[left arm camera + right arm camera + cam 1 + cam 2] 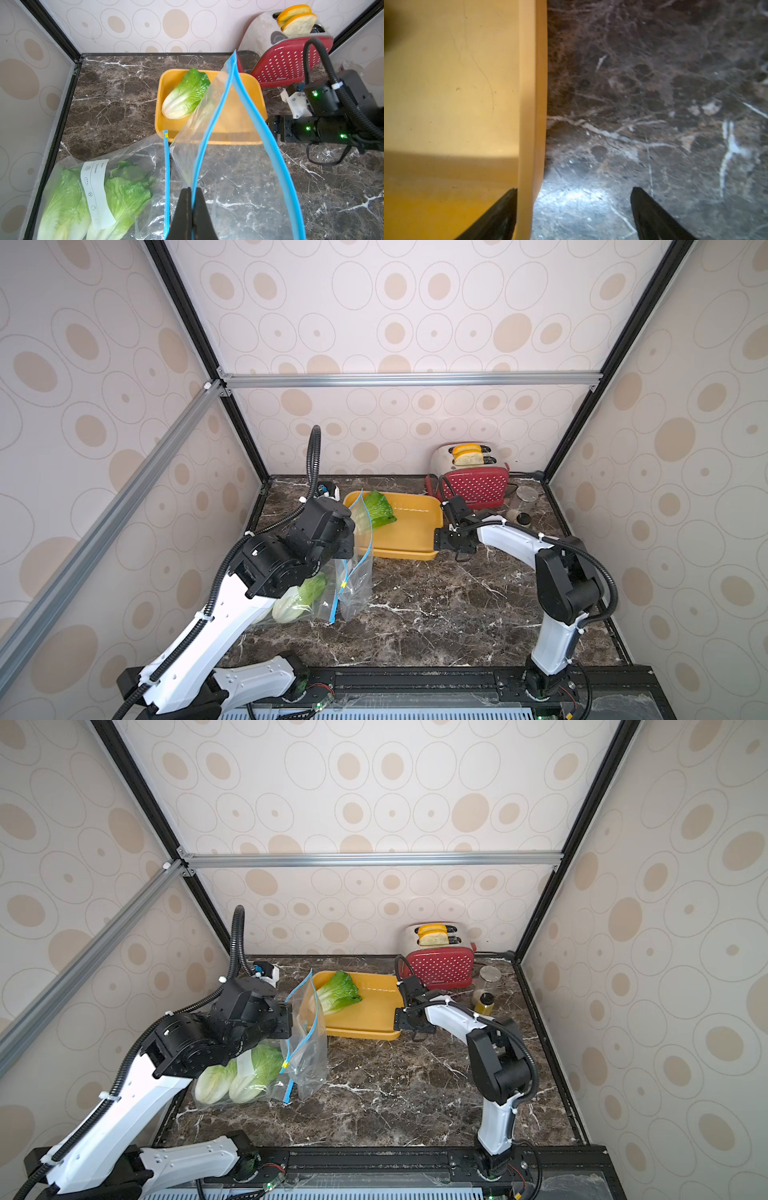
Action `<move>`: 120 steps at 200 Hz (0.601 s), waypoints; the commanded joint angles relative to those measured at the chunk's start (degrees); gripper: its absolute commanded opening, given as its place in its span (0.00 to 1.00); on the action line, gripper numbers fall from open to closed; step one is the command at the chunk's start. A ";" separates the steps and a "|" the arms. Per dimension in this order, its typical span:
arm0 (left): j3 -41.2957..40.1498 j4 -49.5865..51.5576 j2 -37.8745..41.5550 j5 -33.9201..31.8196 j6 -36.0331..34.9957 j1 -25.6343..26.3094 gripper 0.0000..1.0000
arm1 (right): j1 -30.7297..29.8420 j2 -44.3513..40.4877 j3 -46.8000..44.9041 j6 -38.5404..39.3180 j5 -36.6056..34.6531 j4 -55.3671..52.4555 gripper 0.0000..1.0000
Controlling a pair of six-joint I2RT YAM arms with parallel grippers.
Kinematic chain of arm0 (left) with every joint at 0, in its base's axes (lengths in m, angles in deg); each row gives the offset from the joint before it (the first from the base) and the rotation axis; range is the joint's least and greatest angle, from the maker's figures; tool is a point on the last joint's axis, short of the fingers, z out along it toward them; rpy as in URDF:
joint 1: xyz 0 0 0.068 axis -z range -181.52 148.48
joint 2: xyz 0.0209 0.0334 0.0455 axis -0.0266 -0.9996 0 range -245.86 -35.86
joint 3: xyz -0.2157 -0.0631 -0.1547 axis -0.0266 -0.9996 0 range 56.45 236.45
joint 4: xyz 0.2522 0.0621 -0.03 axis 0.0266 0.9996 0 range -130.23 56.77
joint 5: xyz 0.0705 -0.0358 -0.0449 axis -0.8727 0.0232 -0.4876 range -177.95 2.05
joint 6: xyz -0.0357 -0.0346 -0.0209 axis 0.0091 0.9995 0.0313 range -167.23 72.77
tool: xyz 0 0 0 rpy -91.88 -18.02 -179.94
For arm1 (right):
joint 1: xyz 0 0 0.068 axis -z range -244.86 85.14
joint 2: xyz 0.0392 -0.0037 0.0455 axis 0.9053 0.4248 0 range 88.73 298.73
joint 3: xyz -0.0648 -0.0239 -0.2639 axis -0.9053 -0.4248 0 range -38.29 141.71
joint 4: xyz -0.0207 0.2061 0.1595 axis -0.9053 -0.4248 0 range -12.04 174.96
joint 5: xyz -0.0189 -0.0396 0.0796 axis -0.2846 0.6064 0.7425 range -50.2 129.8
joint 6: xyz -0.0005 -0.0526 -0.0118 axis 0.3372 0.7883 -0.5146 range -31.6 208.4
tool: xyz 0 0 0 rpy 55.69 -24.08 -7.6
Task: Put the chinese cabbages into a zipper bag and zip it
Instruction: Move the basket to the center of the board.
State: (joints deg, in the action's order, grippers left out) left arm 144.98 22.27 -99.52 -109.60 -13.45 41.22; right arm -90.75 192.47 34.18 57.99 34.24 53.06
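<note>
Ahead of the left tool (192,190), past the raised bag mouth: one loose chinese cabbage (185,95), lying in the yellow tray (159,104).

Risks, as judged from here:
- Slip of the thin blue zip rim (227,87) out of the pinch. Cause: narrow hold on slick film, with the whole empty bag (187,158) hanging off one point. Would drop the mouth flat onto the desk (114,93).
- Sagging shut of the mouth, with only one lip held. Would block the cabbage on entry or shove the bag away.
- Tipping or dragging of the tray by the right tool (574,189). Cause: one tip inside the wall, one outside. On any closing or sideways sweep, would catch the wall, not the cabbage.
- Snagging on the filled bag (145,149) just beside the left tool, with two cabbages (124,197) inside. Cannot tell whether fully zipped; yellow slider (166,135) at the strip's far end.

Left tool: shut tight, clamping the blue rim of the empty bag and holding it upright, mouth gaping away from the tips, bottom apparently down on the desk. Touches nothing else.

Right tool: spread wide, gripping nothing. Straddles the tray wall, one tip just beside its inner face, the other over bare desk. Well apart from the cabbage, at the tray end farthest from this tool.
</note>
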 commanded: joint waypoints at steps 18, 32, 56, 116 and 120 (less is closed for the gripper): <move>4.54 2.73 2.27 -1.24 -1.76 -0.51 0.00 | 3.77 -8.83 -10.65 -0.44 -3.29 -2.05 0.87; 4.29 2.47 2.41 -1.48 -1.88 -0.47 0.00 | 5.86 -10.93 -12.50 -0.54 -2.69 -1.85 0.87; 3.35 2.18 1.82 -1.99 -2.05 -0.48 0.00 | 7.26 -13.72 -10.81 -0.28 -1.33 -5.67 0.87; -1.15 -1.83 -1.49 -0.80 -2.56 -0.77 0.00 | 1.36 -21.62 -4.04 -9.04 11.59 -2.86 0.94; -1.60 -2.39 -1.85 -0.29 -2.58 -0.80 0.00 | 0.76 -20.78 -3.40 -10.48 13.33 -1.79 0.94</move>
State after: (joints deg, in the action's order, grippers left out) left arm 145.20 21.95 -99.81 -110.10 -15.18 41.04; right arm -86.49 170.59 27.29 54.78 39.14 48.32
